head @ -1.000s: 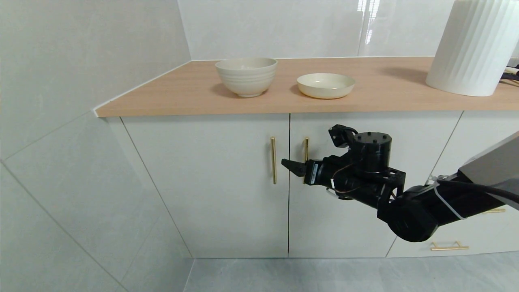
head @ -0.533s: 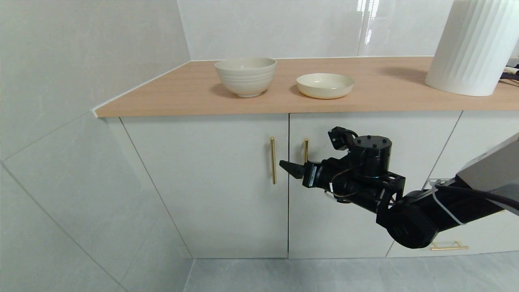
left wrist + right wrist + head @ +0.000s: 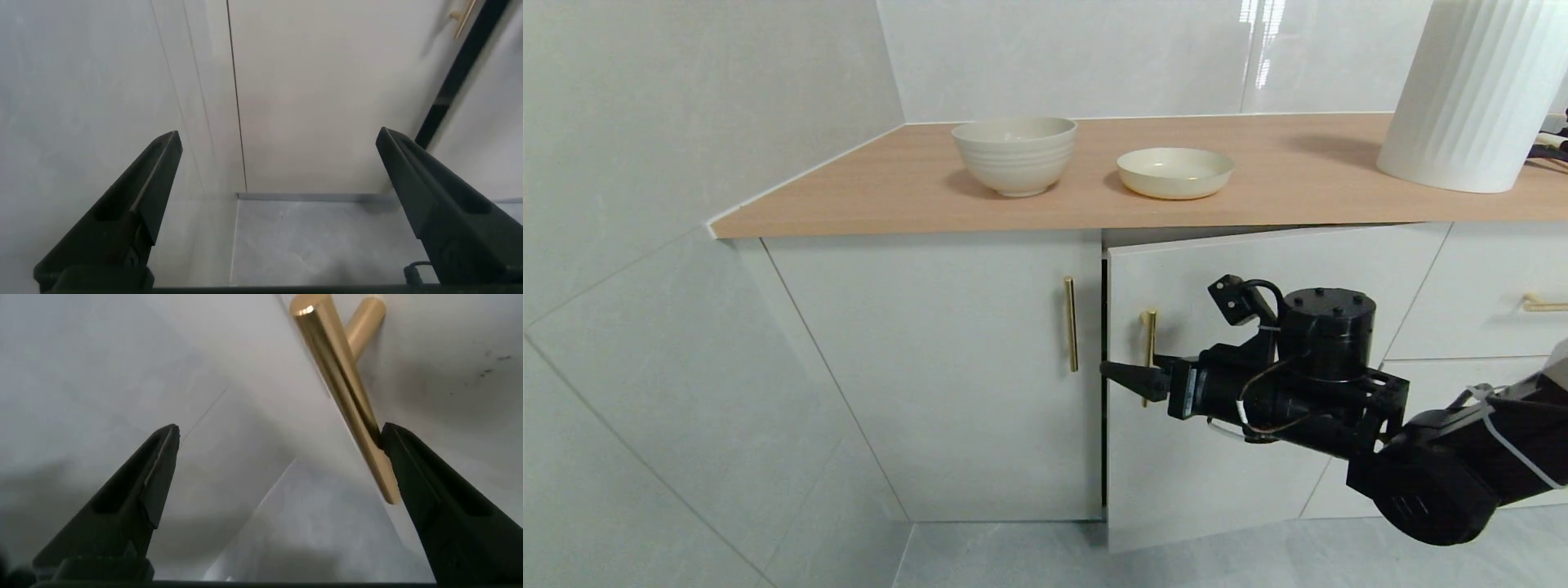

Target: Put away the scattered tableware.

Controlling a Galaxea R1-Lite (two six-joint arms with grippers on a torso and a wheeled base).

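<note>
The right cabinet door [image 3: 1217, 457] has swung out from flush, with a dark gap now along its handle edge. The right gripper [image 3: 1123, 376] has moved out with it, fingers spread, and the door's gold handle [image 3: 343, 384] is just beside one finger. The left gripper [image 3: 279, 139], also spread, hangs low to the left of the door. Above the door runs the wooden countertop [image 3: 890, 196], backed by a tiled wall [image 3: 1054, 57]. A shallow dish [image 3: 1174, 171] sits on it above the door's handle end. A deep bowl [image 3: 1014, 155] sits upright beyond that edge.

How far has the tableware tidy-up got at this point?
Done: the right cabinet door stands ajar. In hand: the right gripper, open, sits at that door's gold handle. Left: the bowl and the plate both sit on the counter, neither picked up nor stored.
</note>
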